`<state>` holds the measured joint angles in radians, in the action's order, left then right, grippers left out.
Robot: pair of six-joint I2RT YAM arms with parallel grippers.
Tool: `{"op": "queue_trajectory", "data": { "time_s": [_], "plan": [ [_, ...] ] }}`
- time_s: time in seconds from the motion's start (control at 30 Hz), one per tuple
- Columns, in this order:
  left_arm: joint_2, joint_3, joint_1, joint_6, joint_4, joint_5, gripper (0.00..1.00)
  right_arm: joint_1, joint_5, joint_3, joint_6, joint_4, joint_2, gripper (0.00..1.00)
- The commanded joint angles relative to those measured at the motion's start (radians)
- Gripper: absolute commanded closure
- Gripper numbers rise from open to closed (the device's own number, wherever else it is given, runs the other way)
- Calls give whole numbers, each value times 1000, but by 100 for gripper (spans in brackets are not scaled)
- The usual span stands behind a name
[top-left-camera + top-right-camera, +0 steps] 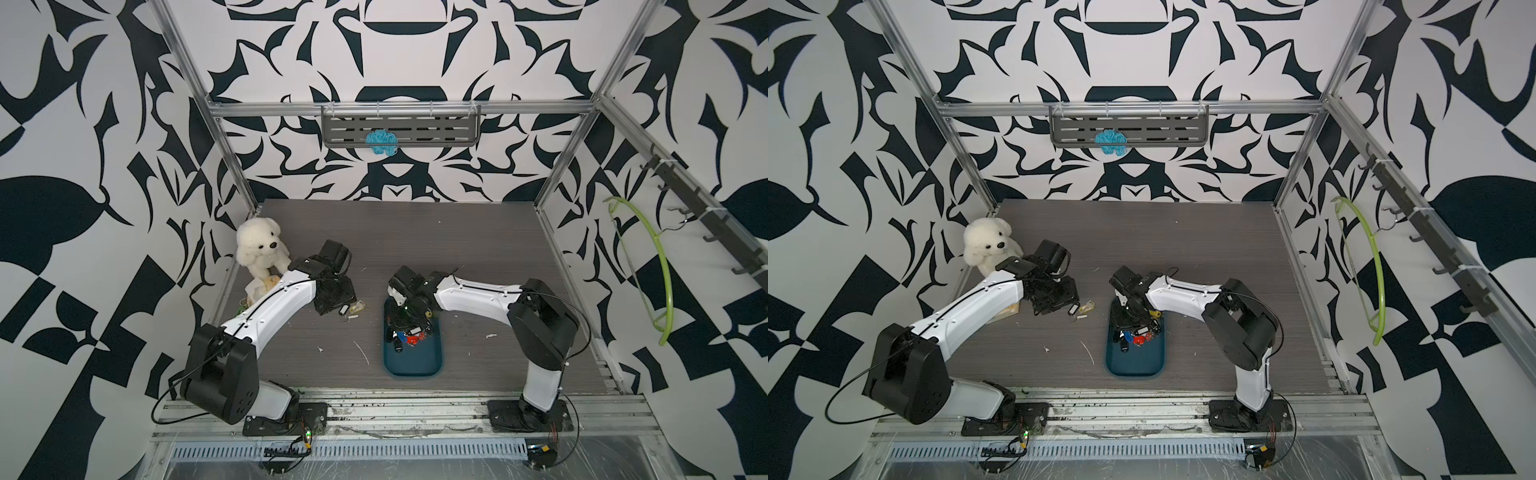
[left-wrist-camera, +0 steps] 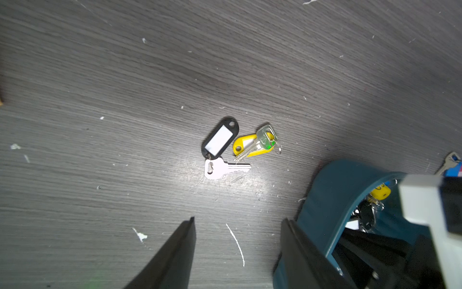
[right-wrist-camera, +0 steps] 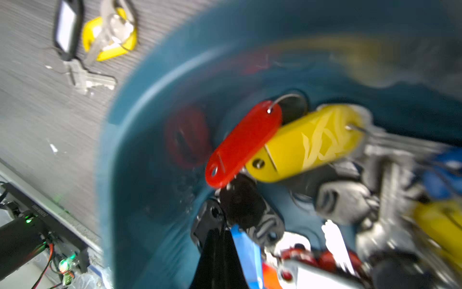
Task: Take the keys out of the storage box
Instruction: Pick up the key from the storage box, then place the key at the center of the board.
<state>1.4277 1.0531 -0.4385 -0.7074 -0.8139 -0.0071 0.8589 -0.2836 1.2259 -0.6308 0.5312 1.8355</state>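
In both top views a dark grey wood-grain table (image 1: 457, 249) sits btwn black-and-white patterned walls. Two white-and-black arms reach in from the near edge.

The left arm (image 1: 274, 307) stretches toward the middle of the table and covers part of a pale wrapper (image 1: 262, 286). Just beyond it sits a white plush bear (image 1: 259, 245).

On the back wall hangs a grey slotted shelf (image 1: 401, 126) w/ a blue yarn clump (image 1: 381, 142). A green hanger (image 1: 660, 266) hangs on the right wall.

The storage box (image 1: 415, 374), a shallow teal tray, lies mid-table. The right arm (image 1: 473, 291) bends over its far end and hides that part.

The keys (image 1: 409, 334) are piled in the box's far half, tags red, blue, yellow and black. The right gripper (image 3: 217, 232) is down in this pile w/ jaws closed tight. Whether it pinches a tag can't be told, as the view is blurred. A red tag (image 3: 245, 143) and a yellow tag (image 3: 307, 142) lie just beyond it.

The left gripper (image 2: 238, 220) hovers over bare table w/ jaws apart, holding nothing, and the box wall is just beside one finger. Near it, outside the box, lie a black-tagged key (image 2: 220, 140) and a yellow-tagged key (image 2: 252, 145), touching. White scraps (image 1: 361, 351) dot the table.
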Motion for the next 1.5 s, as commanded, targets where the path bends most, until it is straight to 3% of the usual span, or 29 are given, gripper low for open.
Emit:
{"op": "queue_trajectory", "data": {
  "time_s": [0.0, 0.6, 0.8, 1.17, 1.47],
  "plan": [
    [-5, -21, 4, -3, -8, 8, 39, 3, 39, 26, 13, 46, -102, 100],
    [-25, -33, 5, -9, -8, 22, 39, -72, 13, -43, -18, 29, -214, 100],
    [-34, -18, 4, -7, -16, 24, 39, -184, -8, -99, -24, 33, -337, 100],
    [-64, -1, 1, -9, -28, 15, 40, -521, 58, -148, 78, 232, -538, 100],
    [-89, 62, -66, 6, -40, -4, 38, -599, 95, -285, 79, 242, -542, 100]
  ]
}}
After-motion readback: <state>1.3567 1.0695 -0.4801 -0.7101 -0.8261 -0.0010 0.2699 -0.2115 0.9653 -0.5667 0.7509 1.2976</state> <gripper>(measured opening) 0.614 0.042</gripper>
